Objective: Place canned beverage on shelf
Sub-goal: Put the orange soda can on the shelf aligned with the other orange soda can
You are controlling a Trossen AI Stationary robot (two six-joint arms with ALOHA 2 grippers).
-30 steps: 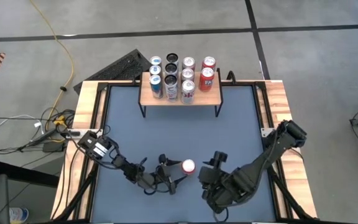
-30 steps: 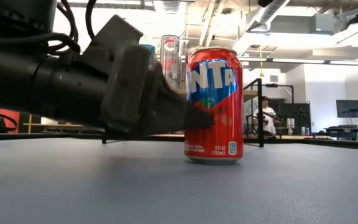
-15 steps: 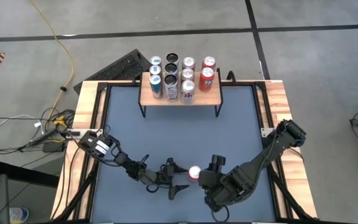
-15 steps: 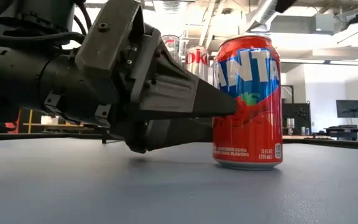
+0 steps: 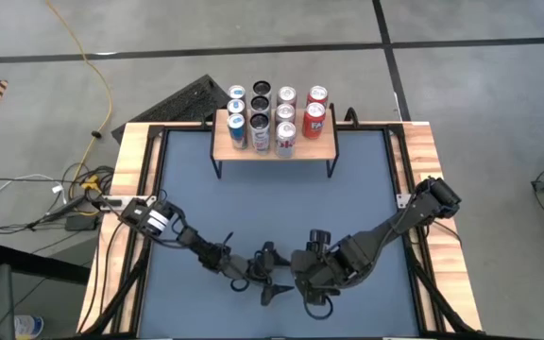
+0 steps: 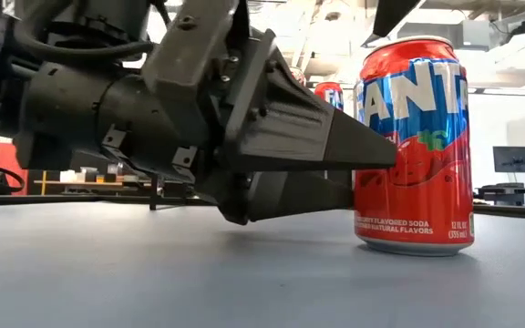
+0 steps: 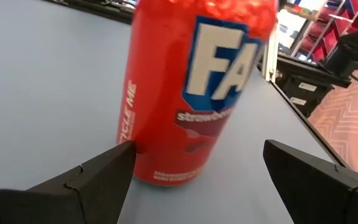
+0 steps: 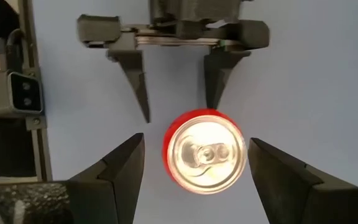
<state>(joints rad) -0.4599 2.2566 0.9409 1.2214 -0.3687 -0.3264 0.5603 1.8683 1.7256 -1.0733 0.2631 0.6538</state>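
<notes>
Relocation of the strawberry Fanta can (image 8: pixel 205 151) is the change: within the last second it has slid along the blue surface (image 5: pixel 272 208) near 6 o'clock, away from the left arm and toward the right arm. It stands upright. The right arm has swung in above it, so the overhead camera no longer shows the can.

Judgement: this reads as a handover, the can having been nudged within the right arm's reach. No lift has begun.

Left pincer (image 8: pixel 179 112): fingers spread wide and holding nothing. The can sits just past the fingertips rather than between them, and one tip appears to touch its side wall.

Right pincer (image 8: pixel 196 142): pointed straight down over the can's top, moderately open, a finger on either side with a visible gap on both. It is not gripping.

The shelf (image 5: pixel 223 142) stands at 12 o'clock, well apart from the can, already carrying rows of cans (image 5: pixel 274 115).
</notes>
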